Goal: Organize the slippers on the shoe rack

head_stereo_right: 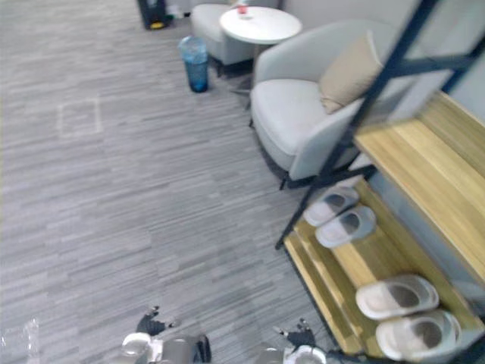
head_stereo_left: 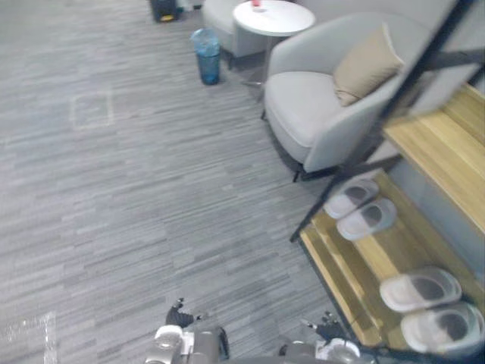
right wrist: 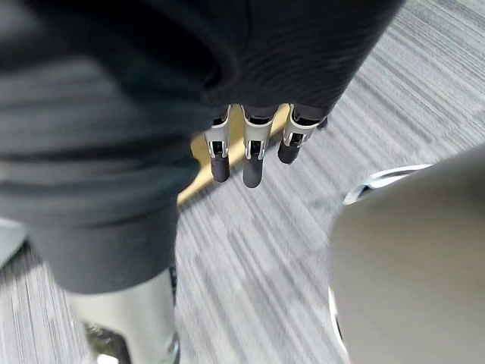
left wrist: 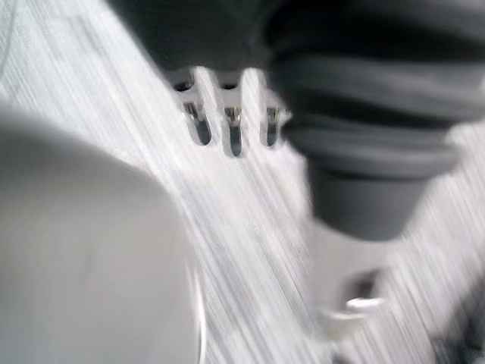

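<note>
Right hand (right wrist: 253, 155) hangs straight-fingered and empty, the shoe rack (right wrist: 193, 178) edge just beyond it. Left hand (left wrist: 231, 133), blurred, looks equally loose and empty. Slippers (head_stereo_left: 419, 289) sit racked, well apart from both.

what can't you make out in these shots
Rack: upper shelf cut off by the eye views' right edge.
Red item on the round table: too small to identify.
Black object beyond the bin: cut by the top edge.
Left hand: blurred in its wrist view.
</note>
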`<state>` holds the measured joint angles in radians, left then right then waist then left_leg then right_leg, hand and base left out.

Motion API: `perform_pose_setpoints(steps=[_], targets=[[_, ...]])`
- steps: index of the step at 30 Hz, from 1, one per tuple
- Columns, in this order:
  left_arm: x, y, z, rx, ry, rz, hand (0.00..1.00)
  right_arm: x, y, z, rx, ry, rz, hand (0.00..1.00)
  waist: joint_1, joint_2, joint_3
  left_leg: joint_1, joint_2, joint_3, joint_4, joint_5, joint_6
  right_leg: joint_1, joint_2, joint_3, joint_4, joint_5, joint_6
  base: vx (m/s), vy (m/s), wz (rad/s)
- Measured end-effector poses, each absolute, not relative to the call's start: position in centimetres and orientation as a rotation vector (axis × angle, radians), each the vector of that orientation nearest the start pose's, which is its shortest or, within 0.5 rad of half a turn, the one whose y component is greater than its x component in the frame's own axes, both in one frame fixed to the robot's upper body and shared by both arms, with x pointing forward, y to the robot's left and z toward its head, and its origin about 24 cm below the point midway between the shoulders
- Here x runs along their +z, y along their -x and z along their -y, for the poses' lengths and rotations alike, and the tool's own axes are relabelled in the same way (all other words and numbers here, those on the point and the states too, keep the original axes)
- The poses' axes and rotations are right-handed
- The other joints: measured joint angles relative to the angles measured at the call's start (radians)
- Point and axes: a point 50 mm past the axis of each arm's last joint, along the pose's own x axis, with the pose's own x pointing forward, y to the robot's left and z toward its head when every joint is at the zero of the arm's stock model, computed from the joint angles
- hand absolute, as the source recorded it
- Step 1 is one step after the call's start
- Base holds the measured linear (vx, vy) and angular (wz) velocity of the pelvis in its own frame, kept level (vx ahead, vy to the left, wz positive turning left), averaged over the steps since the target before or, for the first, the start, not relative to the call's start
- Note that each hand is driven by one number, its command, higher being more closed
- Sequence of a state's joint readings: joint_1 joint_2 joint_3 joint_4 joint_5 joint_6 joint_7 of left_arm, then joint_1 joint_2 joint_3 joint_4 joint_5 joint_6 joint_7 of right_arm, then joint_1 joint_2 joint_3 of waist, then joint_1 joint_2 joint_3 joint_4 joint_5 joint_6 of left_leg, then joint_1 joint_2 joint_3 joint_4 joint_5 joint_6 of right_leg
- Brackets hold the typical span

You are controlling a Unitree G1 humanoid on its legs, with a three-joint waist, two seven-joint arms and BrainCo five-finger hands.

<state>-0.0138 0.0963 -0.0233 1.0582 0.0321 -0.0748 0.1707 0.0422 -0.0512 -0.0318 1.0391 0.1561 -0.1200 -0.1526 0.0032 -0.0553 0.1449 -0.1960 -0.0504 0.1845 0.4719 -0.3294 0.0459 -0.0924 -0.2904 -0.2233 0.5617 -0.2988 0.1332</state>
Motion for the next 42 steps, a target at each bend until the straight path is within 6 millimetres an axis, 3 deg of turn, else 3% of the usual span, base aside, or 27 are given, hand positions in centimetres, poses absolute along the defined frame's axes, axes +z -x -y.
perform_pose_setpoints(steps=[2,4,6,7,9,10,11,12,13,15,17,19,21,22,23,24,26,28,30,32,34,35,38,39,40,41,42], targets=[[-15.0,-13.5,-18.9,0.155,-0.21,-0.976,0.0,-15.1,-12.6,18.7,-0.29,-0.022,-0.943,0.0,-0.007,0.014,0.009,0.055,-0.021,-0.028,-0.029,0.006,0.016,-0.068,0.026,0.093,0.194,-0.014,-0.025,0.25,0.173,0.52],[-15.0,-13.4,-18.9,0.152,-0.212,-0.978,0.0,-15.0,-12.8,18.6,-0.281,-0.018,-0.941,0.0,-0.007,0.016,0.006,0.105,-0.032,-0.062,-0.088,0.015,0.027,-0.116,0.104,0.15,0.235,-0.046,-0.022,0.29,0.081,0.51],[-15.1,-13.5,-18.5,0.13,-0.217,-0.98,0.0,-14.9,-13.3,18.6,-0.263,-0.001,-0.93,0.0,-0.013,0.021,0.005,0.172,-0.033,-0.119,-0.209,0.05,0.024,-0.201,0.21,0.14,0.095,-0.053,-0.037,0.32,0.021,0.56],[-15.1,-13.5,-18.4,0.129,-0.217,-0.979,0.0,-14.8,-13.4,18.5,-0.258,-0.001,-0.927,0.0,-0.014,0.022,0.006,0.186,-0.033,-0.13,-0.229,0.056,0.022,-0.217,0.228,0.143,0.06,-0.049,-0.043,0.38,-0.015,0.67],[-15.2,-13.5,-18.1,0.123,-0.211,-0.984,0.0,-14.6,-13.9,18.6,-0.255,0.002,-0.908,0.0,-0.036,0.031,0.012,0.262,-0.024,-0.21,-0.304,0.067,0.01,-0.263,0.304,0.173,-0.154,0.073,-0.076,0.44,-0.052,0.89],[-15.2,-13.4,-18.1,0.122,-0.211,-0.987,0.0,-14.6,-13.9,18.6,-0.257,0.001,-0.908,0.0,-0.04,0.03,0.012,0.275,-0.025,-0.223,-0.305,0.067,0.006,-0.259,0.306,0.178,-0.18,0.12,-0.096,0.48,-0.091,1.23],[-15.5,-12.9,-17.6,0.112,-0.199,-1.005,0.0,-14.6,-13.9,19.0,-0.265,0.009,-0.909,0.0,-0.053,0.034,0.002,0.312,-0.016,-0.28,-0.288,0.054,-0.016,-0.23,0.302,0.153,-0.195,0.194,-0.173,0.52,-0.115,1.06],[-15.6,-12.8,-17.1,0.11,-0.174,-1.008,0.0,-14.6,-13.9,19.1,-0.27,0.01,-0.914,0.0,-0.037,0.059,-0.016,0.297,0.002,-0.279,-0.249,0.061,-0.047,-0.208,0.301,0.122,-0.196,0.183,-0.188,0.63,-0.142,0.99],[-15.5,-12.9,-16.9,0.108,-0.166,-1.002,0.0,-14.6,-14.0,19.1,-0.274,0.006,-0.911,0.0,-0.033,0.061,-0.016,0.286,0.0,-0.272,-0.219,0.069,-0.06,-0.197,0.296,0.118,-0.199,0.177,-0.197,0.61,-0.145,0.73],[-15.3,-13.4,-16.5,0.16,-0.091,-0.98,0.0,-14.6,-14.2,18.9,-0.265,0.005,-0.911,0.0,-0.029,0.077,-0.001,0.138,0.029,-0.173,0.163,0.133,-0.164,-0.08,0.285,0.095,-0.265,0.156,-0.211,0.43,-0.095,0.75],[-14.9,-14.1,-17.0,0.189,-0.076,-0.948,0.0,-14.7,-14.0,18.2,-0.245,0.002,-0.921,0.0,-0.012,0.069,0.012,0.039,0.156,-0.005,0.414,0.08,-0.122,0.061,0.292,0.057,-0.315,0.126,-0.225,0.43,-0.079,0.58],[-14.6,-14.5,-16.8,0.181,-0.075,-0.926,0.0,-14.7,-13.9,17.7,-0.248,-0.01,-0.922,0.0,0.002,0.052,0.012,-0.031,0.203,0.063,0.37,0.048,-0.108,0.129,0.279,0.018,-0.353,0.121,-0.225,0.39,-0.067,0.51],[-14.4,-14.9,-16.6,0.174,-0.075,-0.908,0.0,-14.7,-14.0,17.5,-0.252,-0.023,-0.92,0.0,0.004,0.039,0.008,-0.095,0.183,0.092,0.2,0.05,-0.105,0.175,0.25,-0.01,-0.401,0.092,-0.19,0.35,-0.013,0.44],[-14.4,-15.2,-16.0,0.152,-0.077,-0.905,0.0,-14.9,-13.6,17.8,-0.261,-0.018,-0.936,0.0,0.005,0.066,0.0,-0.128,0.16,0.085,-0.032,0.125,-0.113,0.213,0.251,-0.041,-0.454,0.072,-0.162,0.25,0.014,0.32],[-14.5,-15.0,-15.8,0.142,-0.081,-0.91,0.0,-14.9,-13.5,17.9,-0.265,-0.017,-0.94,0.0,0.006,0.077,-0.005,-0.133,0.155,0.079,-0.102,0.162,-0.112,0.222,0.256,-0.043,-0.466,0.07,-0.157,0.43,0.133,0.28],[-14.7,-14.7,-15.7,0.136,-0.087,-0.925,0.0,-14.9,-13.5,18.4,-0.272,-0.007,-0.942,0.0,0.014,0.093,-0.009,-0.132,0.14,0.059,-0.191,0.311,-0.066,0.252,0.262,-0.041,-0.48,0.048,-0.127,0.32,0.15,0.1],[-14.7,-14.7,-16.4,0.142,-0.106,-0.932,0.0,-15.2,-13.1,17.9,-0.266,-0.013,-0.964,0.0,0.006,0.058,-0.023,-0.117,0.077,0.051,-0.191,0.265,-0.031,0.262,0.21,-0.041,-0.449,0.025,-0.094,0.46,0.188,0.38],[-14.7,-14.7,-16.4,0.13,-0.12,-0.935,0.0,-15.4,-12.6,18.1,-0.269,-0.006,-0.992,0.0,0.003,0.043,-0.022,-0.098,0.05,0.045,-0.19,0.23,-0.011,0.208,0.17,-0.003,-0.288,0.004,-0.067,0.39,0.15,0.41],[-14.8,-14.8,-16.6,0.103,-0.164,-0.939,0.0,-15.3,-12.9,18.3,-0.277,-0.011,-0.979,0.0,-0.01,0.009,-0.005,0.005,-0.012,0.0,-0.222,0.187,0.004,0.013,0.108,0.113,0.232,0.034,-0.044,0.54,0.185,0.56],[-15.0,-14.4,-17.0,0.082,-0.205,-0.962,0.0,-15.2,-13.1,18.1,-0.264,-0.001,-0.971,0.0,-0.015,0.0,-0.001,0.101,-0.023,-0.025,-0.251,0.162,0.005,-0.069,0.125,0.145,0.39,-0.007,-0.055,0.57,0.09,0.52],[-15.1,-14.1,-17.2,0.086,-0.211,-0.975,0.0,-15.1,-13.3,18.2,-0.248,0.023,-0.961,0.0,-0.019,0.01,0.003,0.192,-0.013,-0.044,-0.304,0.149,0.005,-0.131,0.165,0.142,0.347,-0.041,-0.084,0.42,0.013,0.28],[-15.2,-14.1,-17.3,0.092,-0.215,-0.981,0.0,-15.0,-13.7,18.3,-0.233,0.039,-0.946,0.0,-0.023,0.023,0.002,0.238,0.01,-0.064,-0.345,0.14,0.006,-0.188,0.217,0.143,0.218,-0.05,-0.092,0.47,-0.04,0.24],[-15.0,-14.5,-17.2,0.089,-0.229,-0.967,0.0,-14.7,-14.3,18.4,-0.226,0.043,-0.924,0.0,-0.049,0.032,0.009,0.299,0.044,-0.104,-0.404,0.116,-0.011,-0.257,0.293,0.152,-0.183,0.08,-0.07,0.46,-0.059,0.41],[-15.0,-14.5,-17.2,0.083,-0.238,-0.968,0.0,-14.6,-14.6,18.3,-0.229,0.037,-0.912,0.0,-0.073,0.025,0.01,0.338,0.043,-0.139,-0.435,0.107,-0.021,-0.254,0.293,0.161,-0.325,0.264,-0.086,0.69,-0.165,0.62],[-15.0,-14.5,-17.0,0.076,-0.24,-0.969,0.0,-14.6,-14.6,18.5,-0.232,0.042,-0.912,0.0,-0.085,0.028,0.006,0.365,0.061,-0.163,-0.44,0.102,-0.025,-0.233,0.311,0.174,-0.337,0.327,-0.145,0.59,-0.149,0.48],[-15.1,-14.5,-16.9,0.074,-0.238,-0.968,0.0,-14.6,-14.7,18.5,-0.231,0.044,-0.913,0.0,-0.079,0.037,0.008,0.368,0.07,-0.166,-0.432,0.102,-0.027,-0.221,0.315,0.175,-0.328,0.322,-0.149,0.7,-0.184,0.22],[-15.0,-14.7,-16.6,0.073,-0.228,-0.961,0.0,-14.6,-14.7,18.2,-0.244,0.018,-0.914,0.0,-0.062,0.04,0.015,0.352,0.064,-0.18,-0.352,0.103,-0.03,-0.226,0.302,0.167,-0.236,0.255,-0.167,0.53,-0.128,0.19]])
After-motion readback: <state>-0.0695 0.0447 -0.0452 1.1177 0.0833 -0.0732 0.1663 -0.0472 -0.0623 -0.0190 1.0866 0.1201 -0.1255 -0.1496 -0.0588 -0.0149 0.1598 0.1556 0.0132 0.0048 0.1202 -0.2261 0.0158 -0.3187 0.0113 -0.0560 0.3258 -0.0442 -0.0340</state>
